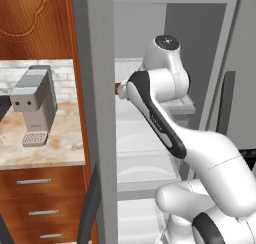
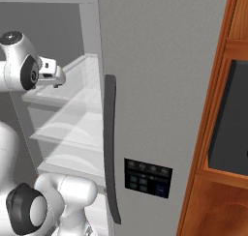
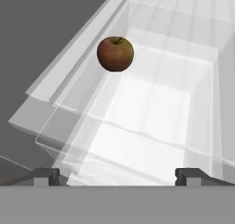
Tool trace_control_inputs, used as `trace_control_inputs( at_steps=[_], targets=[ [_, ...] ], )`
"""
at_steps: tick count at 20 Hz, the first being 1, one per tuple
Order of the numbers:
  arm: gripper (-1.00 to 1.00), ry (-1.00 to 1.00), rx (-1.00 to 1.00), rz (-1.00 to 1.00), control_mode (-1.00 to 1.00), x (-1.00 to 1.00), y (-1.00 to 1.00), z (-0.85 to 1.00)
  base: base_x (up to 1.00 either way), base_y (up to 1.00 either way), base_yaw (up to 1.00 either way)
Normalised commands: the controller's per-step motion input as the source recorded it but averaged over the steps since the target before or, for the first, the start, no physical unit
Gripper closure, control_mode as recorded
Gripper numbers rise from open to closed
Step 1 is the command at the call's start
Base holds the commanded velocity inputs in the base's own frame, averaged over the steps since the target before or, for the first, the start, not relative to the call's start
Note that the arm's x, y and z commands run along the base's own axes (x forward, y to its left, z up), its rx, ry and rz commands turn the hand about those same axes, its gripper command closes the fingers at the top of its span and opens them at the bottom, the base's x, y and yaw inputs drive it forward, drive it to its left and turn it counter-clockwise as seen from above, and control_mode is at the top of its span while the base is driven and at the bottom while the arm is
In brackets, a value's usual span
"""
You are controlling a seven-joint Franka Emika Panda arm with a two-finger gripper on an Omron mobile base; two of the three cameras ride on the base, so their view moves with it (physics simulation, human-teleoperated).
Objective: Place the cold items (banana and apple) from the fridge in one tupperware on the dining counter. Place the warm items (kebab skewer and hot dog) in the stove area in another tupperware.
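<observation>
Hand view: unlabelled apple (image 3: 115, 53)

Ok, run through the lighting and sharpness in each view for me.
Hand view: soft even light, the apple fairly sharp with a dull sheen, and the clear shelves overlapping into hazy pale layers. Left base view: flat light, slightly soft render, the fridge wall plain grey. Right base view: the fridge door evenly lit, no glare, its shelves faint and see-through.
</observation>
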Motion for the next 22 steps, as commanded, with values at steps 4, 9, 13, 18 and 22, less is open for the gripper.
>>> trace_control_inputs(
  at_steps=[4, 9, 13, 18, 22],
  targets=[
    [-1.0, 0.0, 0.0, 0.0, -1.0, 0.43, 0.08, 0.0, 0.0, 0.0, 0.0],
    [-1.0, 0.0, 0.0, 0.0, -1.0, 0.26, 0.16, -0.1, 0.0, 0.0, 0.0],
    [-1.0, 0.0, 0.0, 0.0, -1.0, 0.27, 0.1, -0.05, 0.0, 0.0, 0.0],
    [-1.0, 0.0, 0.0, 0.0, -1.0, 0.29, 0.0, -0.04, 0.0, 0.0, 0.0],
    [-1.0, 0.0, 0.0, 0.0, -1.0, 0.21, 0.0, -0.1, 0.0, 0.0, 0.0]
  ],
)
